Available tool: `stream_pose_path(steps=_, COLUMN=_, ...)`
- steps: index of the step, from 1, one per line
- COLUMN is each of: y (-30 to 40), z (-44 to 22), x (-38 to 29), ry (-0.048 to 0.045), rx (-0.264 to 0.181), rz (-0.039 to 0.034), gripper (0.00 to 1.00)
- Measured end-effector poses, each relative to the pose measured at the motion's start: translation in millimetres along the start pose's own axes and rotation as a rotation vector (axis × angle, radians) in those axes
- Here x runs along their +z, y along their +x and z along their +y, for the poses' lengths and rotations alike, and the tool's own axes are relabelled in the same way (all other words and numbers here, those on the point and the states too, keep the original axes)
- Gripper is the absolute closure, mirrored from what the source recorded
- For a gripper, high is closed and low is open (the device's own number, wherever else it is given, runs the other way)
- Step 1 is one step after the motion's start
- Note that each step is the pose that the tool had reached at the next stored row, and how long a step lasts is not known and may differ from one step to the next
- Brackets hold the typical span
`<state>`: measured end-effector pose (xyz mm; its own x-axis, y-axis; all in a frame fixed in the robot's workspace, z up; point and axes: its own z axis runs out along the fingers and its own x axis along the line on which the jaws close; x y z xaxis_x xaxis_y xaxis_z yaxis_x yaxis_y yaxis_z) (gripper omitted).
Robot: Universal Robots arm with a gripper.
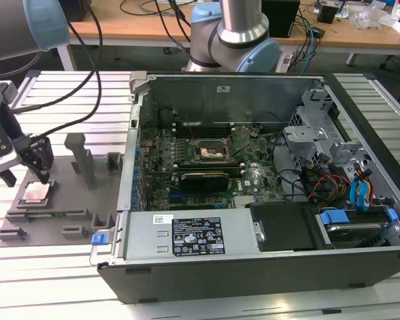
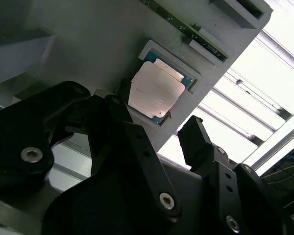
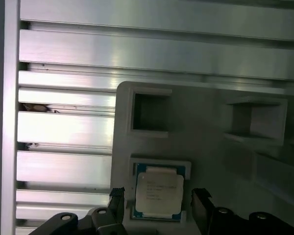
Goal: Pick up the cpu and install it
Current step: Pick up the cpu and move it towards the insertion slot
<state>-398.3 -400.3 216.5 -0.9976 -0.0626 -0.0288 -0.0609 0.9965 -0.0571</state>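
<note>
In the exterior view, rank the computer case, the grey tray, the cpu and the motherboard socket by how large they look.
1. computer case
2. grey tray
3. motherboard socket and cpu: these look nearly alike, and they lie at different distances from the camera, so I leave them unranked.

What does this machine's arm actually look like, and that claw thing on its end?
The arm is made of round silver-grey tubes with pale blue caps at the joints. Black cables trail to it. The end effector is black, with angular fingers and silver screw heads.
</note>
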Motion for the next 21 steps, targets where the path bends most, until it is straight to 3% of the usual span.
stream_pose_path(steps=4, y=0.2, z=0.3, x=5.9, ry=0.0, rx=0.0, rz=0.0001, gripper=0.34)
stream_pose_path(steps=6, y=0.4, z=0.2, x=12.1, ry=0.0001, rx=0.0, rz=0.0002, gripper=0.34)
stream_pose_path(steps=11, y=-0.7, z=-4.7, x=23.5, ry=-0.0012, rx=-0.002, rz=0.0, gripper=0.34)
stream_pose_path(steps=14, y=-1.2, z=-4.6, x=25.0, ry=-0.0059, rx=-0.013, rz=-0.0011, gripper=0.34)
stream_pose_path(steps=17, y=-1.1, z=-6.6, x=25.7, ry=-0.0226, rx=-0.015, rz=-0.0024, gripper=0.34)
stream_pose_path(steps=21, y=-0.6, z=-12.1, x=26.7, ry=-0.025, rx=-0.015, rz=-0.0025, gripper=0.34)
